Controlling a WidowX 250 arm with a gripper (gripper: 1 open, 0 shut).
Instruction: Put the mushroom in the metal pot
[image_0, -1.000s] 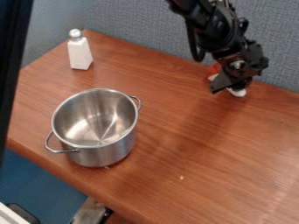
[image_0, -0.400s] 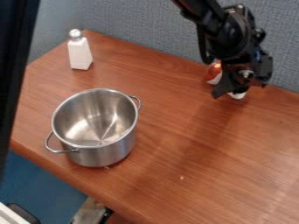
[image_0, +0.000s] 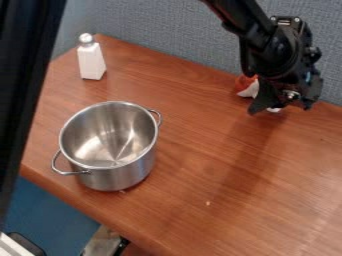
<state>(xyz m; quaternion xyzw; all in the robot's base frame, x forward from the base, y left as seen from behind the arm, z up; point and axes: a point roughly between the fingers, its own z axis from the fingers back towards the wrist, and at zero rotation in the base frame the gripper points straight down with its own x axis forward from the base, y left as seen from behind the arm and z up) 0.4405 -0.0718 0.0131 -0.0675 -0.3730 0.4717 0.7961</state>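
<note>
Mushroom at the back of the table, jaws down beside it

The red-and-white mushroom (image_0: 247, 87) is at the back of the wooden table (image_0: 201, 160), near the grey wall and partly hidden by the dark arm. The jaws (image_0: 281, 106) are closed to a narrow state; whether they grip anything, I cannot tell. The shiny metal pot (image_0: 110, 146) stands well apart, toward the front, with a white bottle (image_0: 91, 58) behind it.
</note>
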